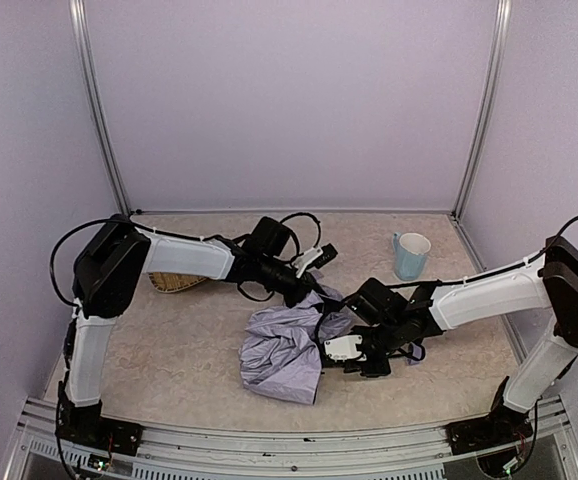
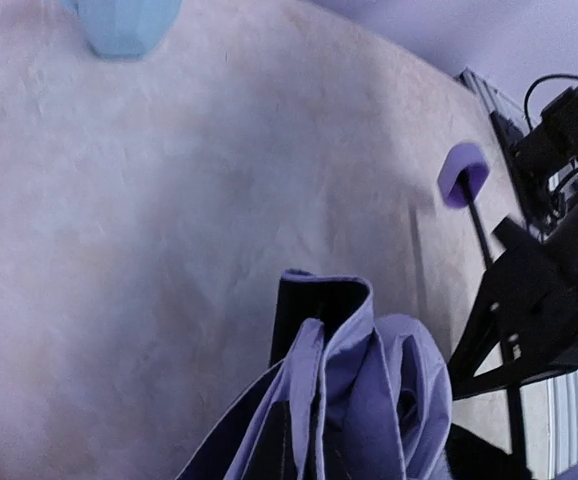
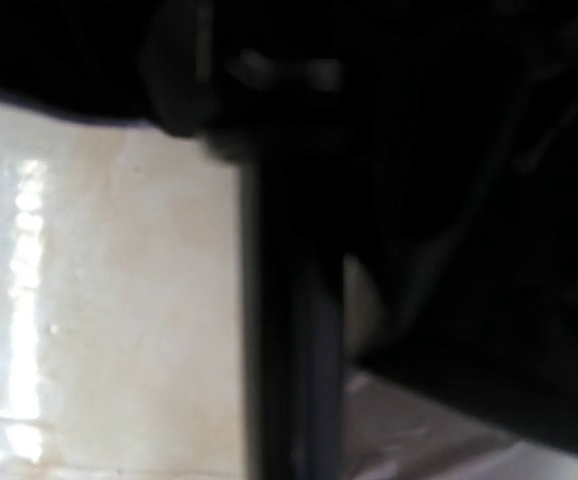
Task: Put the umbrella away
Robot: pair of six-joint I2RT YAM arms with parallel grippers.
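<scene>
From above, the umbrella (image 1: 284, 355) is seen lying collapsed on the table (image 1: 169, 350), near the middle and slightly to the near side. Its pale lavender fabric (image 1: 279, 365) is crumpled in a heap between the two arms. A light blue mug (image 1: 410, 256) stands well apart at the far right. A woven tray (image 1: 174, 284) is half hidden under the left arm at the far left.

The left gripper (image 1: 309, 288) is placed at the far edge of the heap, and the right gripper (image 1: 354, 352) at its right edge. Their fingertips cannot be made out from this height.

What the top view hides is given by the left wrist view. The fabric (image 2: 359, 400) is gathered into upright folds right at the lens. The thin black shaft (image 2: 484, 235) runs away from them to the small lavender handle (image 2: 463, 172), which is raised off the table. The shaft passes through the black frame of the right arm.

The left jaws are brought fully together, and the folds appear to be pinched between them.

In the right wrist view only a blurred dark bar (image 3: 289, 350) is shown, running straight down the picture against the bright table (image 3: 99, 300). It is taken to be the shaft, with the right jaws clamped narrowly on it.
</scene>
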